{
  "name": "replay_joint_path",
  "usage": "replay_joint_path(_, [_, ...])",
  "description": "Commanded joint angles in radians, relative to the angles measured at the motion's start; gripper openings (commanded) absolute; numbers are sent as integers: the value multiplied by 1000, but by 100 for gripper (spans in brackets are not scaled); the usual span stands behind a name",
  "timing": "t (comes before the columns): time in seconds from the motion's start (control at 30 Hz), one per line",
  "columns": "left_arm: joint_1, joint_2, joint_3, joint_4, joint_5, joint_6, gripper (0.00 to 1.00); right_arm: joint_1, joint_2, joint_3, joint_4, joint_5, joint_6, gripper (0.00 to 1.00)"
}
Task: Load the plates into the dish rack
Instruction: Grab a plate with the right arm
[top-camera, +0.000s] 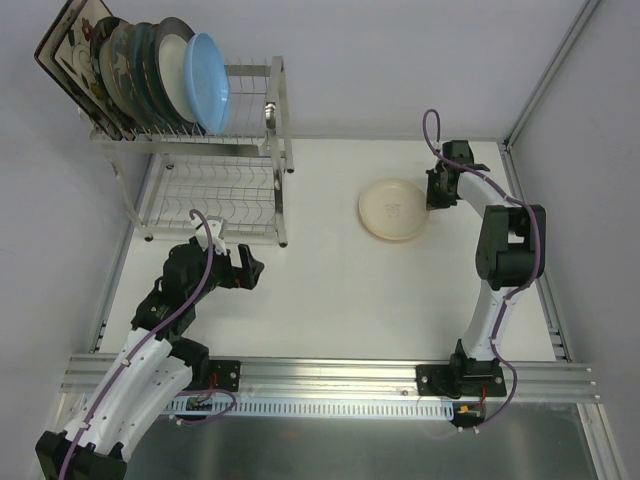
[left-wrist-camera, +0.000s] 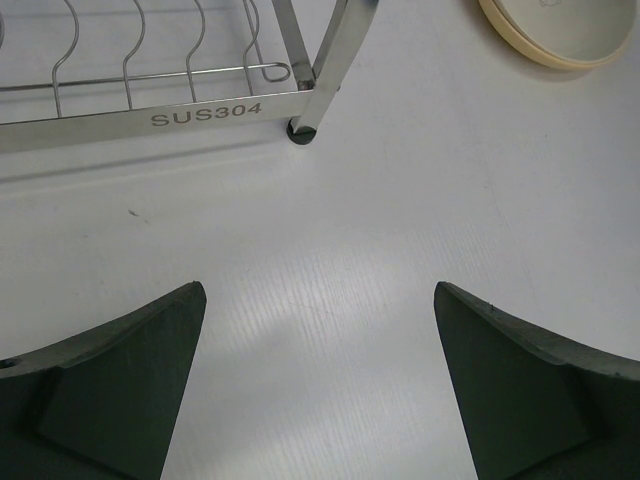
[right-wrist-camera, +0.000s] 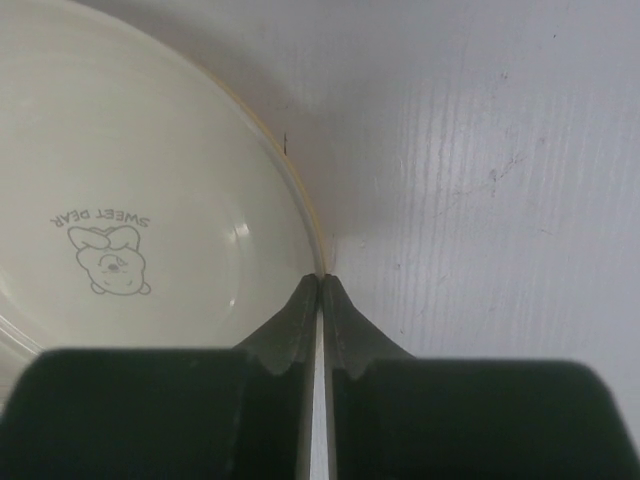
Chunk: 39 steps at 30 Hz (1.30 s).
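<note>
One pale yellow plate (right-wrist-camera: 150, 180), partly cropped, rim clamped by right fingers (right-wrist-camera: 288, 335); left fingers (left-wrist-camera: 110, 385) apart

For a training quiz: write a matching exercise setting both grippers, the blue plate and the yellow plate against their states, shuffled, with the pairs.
1. left gripper
2. right gripper
3. blue plate
4. yellow plate

A. flat on the table, pinched at its rim
B. open, holding nothing
C. upright in the rack
D. shut on a rim

Pairs: 1-B, 2-D, 3-C, 4-A
</note>
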Motion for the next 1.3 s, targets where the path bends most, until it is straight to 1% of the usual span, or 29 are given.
replay_joint_path(0.0, [6, 4, 1, 30, 24, -18, 99, -4, -67, -14, -16, 5, 4, 1])
replay_joint_path(0.13, [6, 6, 1, 29, 24, -16, 99, 5, -125, -15, -53, 34, 31, 1])
replay_joint_path(0.17, [6, 7, 2, 30, 24, -15, 99, 10, -131, -12, -69, 66, 35, 1])
replay_joint_path(0.33, [6, 10, 4, 32, 29, -18, 99, 28, -162, 3, -125, 102, 73, 1])
replay_joint_path(0.67, [7, 3, 4, 30, 41, -50, 99, 28, -227, -49, -139, 49, 202, 1])
replay_joint_path(0.73, [6, 1, 4, 32, 43, -58, 99, 30, -231, -57, -142, 4, 202, 1])
replay_joint_path(0.77, [6, 4, 5, 32, 44, -58, 99, 30, -233, -60, -155, 2, 243, 1])
replay_joint_path(0.83, [7, 6, 8, 33, 44, -53, 99, 28, -239, -67, -168, -1, 268, 0])
replay_joint_path(0.97, [6, 9, 5, 35, 41, -53, 99, 28, -240, -92, -214, 34, 331, 1])
replay_joint_path(1.03, [6, 12, 7, 35, 41, -53, 99, 28, -233, -100, -223, 85, 356, 1])
replay_joint_path(1.2, [6, 17, 7, 36, 41, -50, 99, 28, -217, -133, -224, 106, 391, 1])
replay_joint_path(1.27, [6, 18, 7, 35, 43, -49, 99, 30, -216, -141, -220, 122, 403, 2])
